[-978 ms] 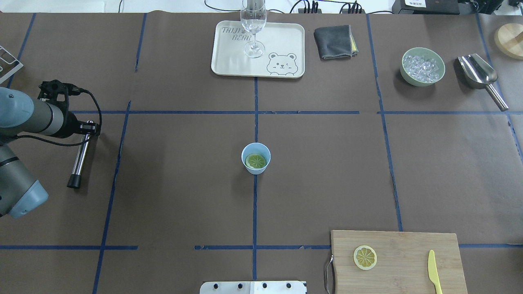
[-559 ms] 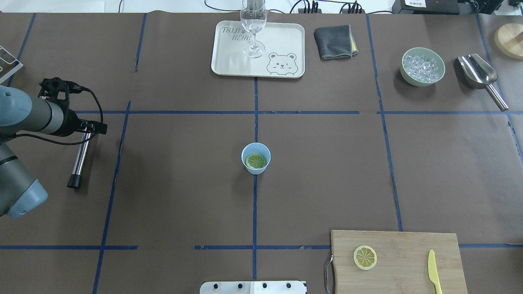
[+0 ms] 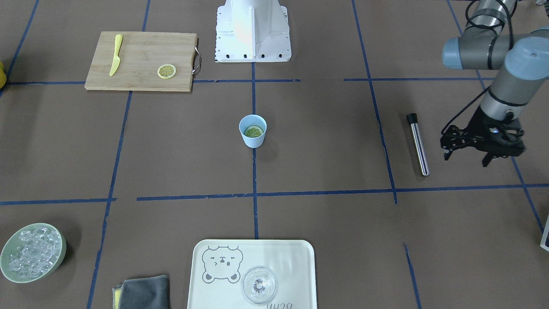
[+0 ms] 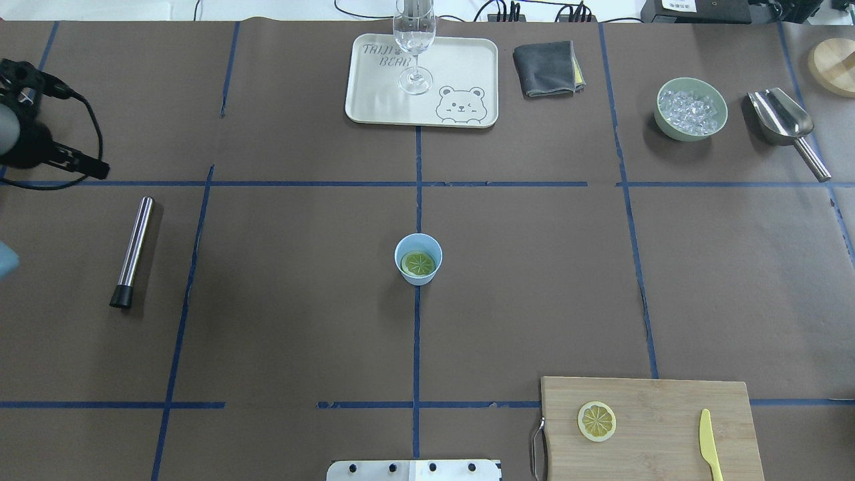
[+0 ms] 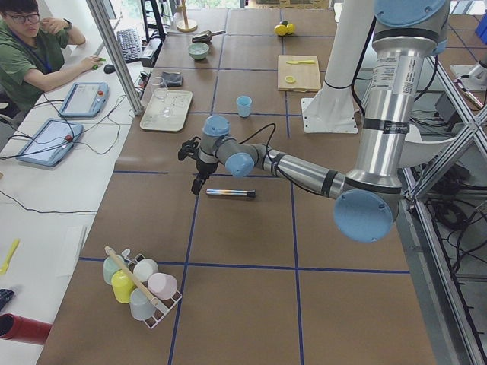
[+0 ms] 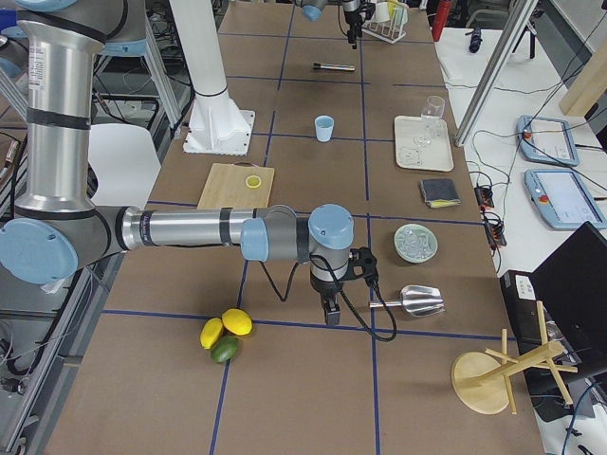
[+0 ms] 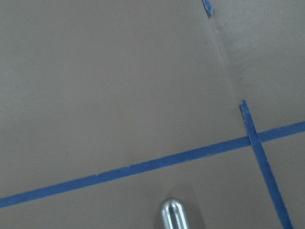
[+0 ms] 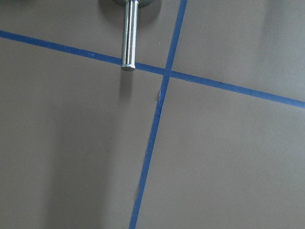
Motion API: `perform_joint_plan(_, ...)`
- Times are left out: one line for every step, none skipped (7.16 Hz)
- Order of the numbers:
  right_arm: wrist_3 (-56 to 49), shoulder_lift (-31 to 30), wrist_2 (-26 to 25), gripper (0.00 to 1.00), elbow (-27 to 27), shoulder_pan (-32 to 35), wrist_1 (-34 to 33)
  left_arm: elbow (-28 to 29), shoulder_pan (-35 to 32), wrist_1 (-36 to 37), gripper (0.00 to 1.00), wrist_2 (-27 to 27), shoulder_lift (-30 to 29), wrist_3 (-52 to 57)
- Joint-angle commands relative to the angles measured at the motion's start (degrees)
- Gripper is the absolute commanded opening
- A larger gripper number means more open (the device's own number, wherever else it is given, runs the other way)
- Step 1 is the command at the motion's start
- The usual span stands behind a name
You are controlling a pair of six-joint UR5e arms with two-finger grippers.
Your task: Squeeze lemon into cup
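Observation:
The light-blue cup (image 4: 401,248) stands at the table's centre with one lemon slice (image 4: 418,263) lying inside it; both show in the front view, cup (image 3: 253,141) and slice (image 3: 253,131). A second lemon slice (image 4: 596,421) lies on the bamboo cutting board (image 4: 668,407). My left gripper (image 3: 466,159) hovers at the far left of the table, fingers apart and empty, just beyond a steel rod (image 4: 132,250). My right gripper (image 6: 327,305) shows only in the exterior right view, by the scoop; it is open.
A yellow knife (image 4: 709,444) lies on the board. At the back are a cream tray (image 4: 374,100) with a clear glass (image 4: 415,40), a grey cloth (image 4: 546,67), a green bowl of ice (image 4: 691,108) and a metal scoop (image 4: 781,117).
My left gripper has drawn back from the steel rod's far end, toward the far left edge. The rod lies where it was. Cup and slices have not moved.

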Motion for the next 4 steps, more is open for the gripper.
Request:
perform_joint_plan(0.0,-0.04,0.0,1.0,-0.13,0.0,0.0,0.4,-14.58,9.41,1.0,-8.96,-0.12,10.13)
perform_joint_plan(-0.18,-0.04,0.0,1.0,-0.22,0.0,0.0,1.36,-18.3,9.63,1.0,-10.06,2.23,18.51)
perform_joint_plan(-0.44,-0.12,0.44,1.0,-0.22,0.0,0.0,4.59,-20.86,9.8,1.0,-10.33,3.47,26.25)
perform_joint_plan(-0.53,-0.56,1.92,1.0,-0.13,0.7,-0.26,8.19,-22.28,9.89,1.0,-10.51,3.66,28.5)
